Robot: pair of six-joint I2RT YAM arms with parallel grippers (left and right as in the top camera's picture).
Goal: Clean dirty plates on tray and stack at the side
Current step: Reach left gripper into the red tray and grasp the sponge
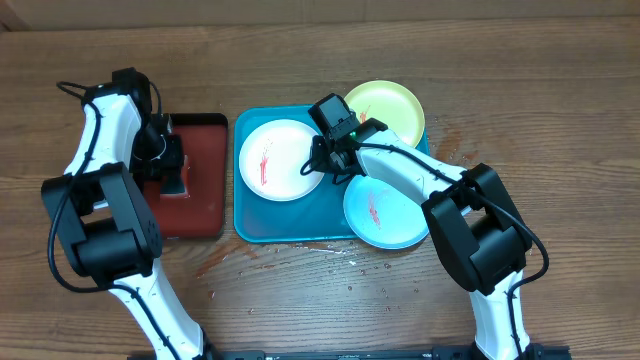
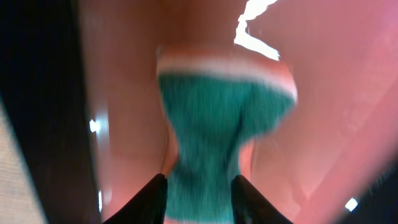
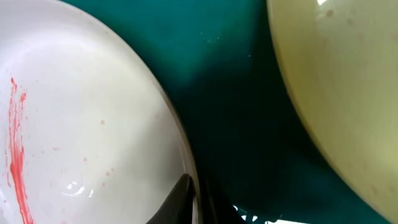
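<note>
The blue tray (image 1: 250,228) holds three plates. The pinkish-white plate (image 1: 280,160) has a red smear and lies at the tray's left. The yellow-green plate (image 1: 385,108) lies at the back right. The pale teal plate (image 1: 385,212), also smeared red, lies at the front right. My right gripper (image 1: 325,165) is shut on the right rim of the pinkish-white plate (image 3: 81,124), with one finger above the rim and one below (image 3: 196,199). My left gripper (image 1: 170,172) is over the dark red tray (image 1: 205,200), closing on a teal-green sponge (image 2: 217,118).
The dark red tray (image 2: 124,93) with its black rim lies left of the blue tray. In the right wrist view the blue tray floor (image 3: 236,112) shows between the white plate and the yellow-green plate (image 3: 342,81). Bare wood table (image 1: 560,120) lies to the right.
</note>
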